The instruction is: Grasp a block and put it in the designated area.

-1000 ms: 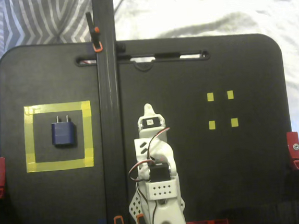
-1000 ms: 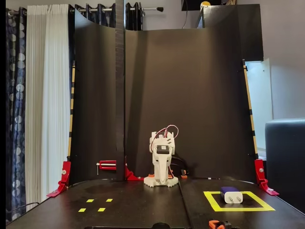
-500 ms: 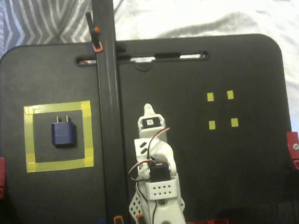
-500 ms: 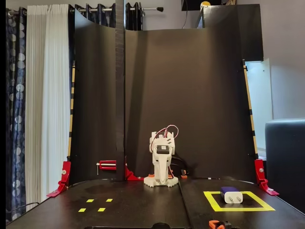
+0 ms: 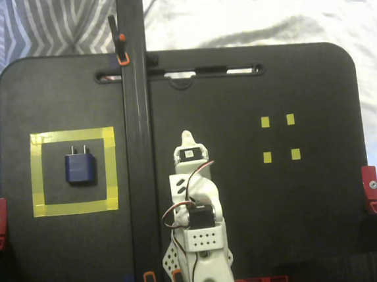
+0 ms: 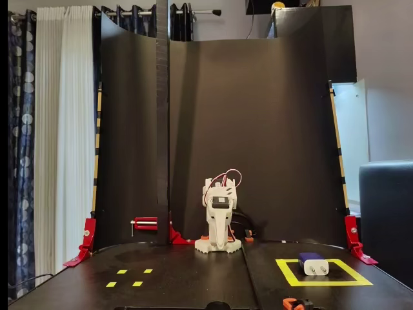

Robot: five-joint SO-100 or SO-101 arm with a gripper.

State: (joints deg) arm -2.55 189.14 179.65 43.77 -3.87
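Surface: black matte board (image 5: 262, 227) lying on pale, wrinkled fabric, with a tall curved black backdrop (image 6: 258, 129) standing behind it in the level fixed view.
Block: small dark blue rectangular block (image 5: 80, 168) (image 6: 313, 263) with two short pale prongs lies flat inside the designated area, clear of the tape on every side.
Designated area: large square outline of yellow tape (image 5: 109, 167) (image 6: 322, 283), at the left of the top-down fixed view.
Arm: white folded robot arm (image 5: 195, 206) (image 6: 219, 216) sits mid-board, well apart from the block.
Gripper: two-finger gripper (image 5: 188, 139) holds nothing; how far its jaws stand apart cannot be told.
Markers: four tiny yellow squares (image 5: 279, 137) (image 6: 129, 278) on the far side of the arm from the square.
Clamps: red corner clamps (image 5: 371, 187) grip the board's edges.
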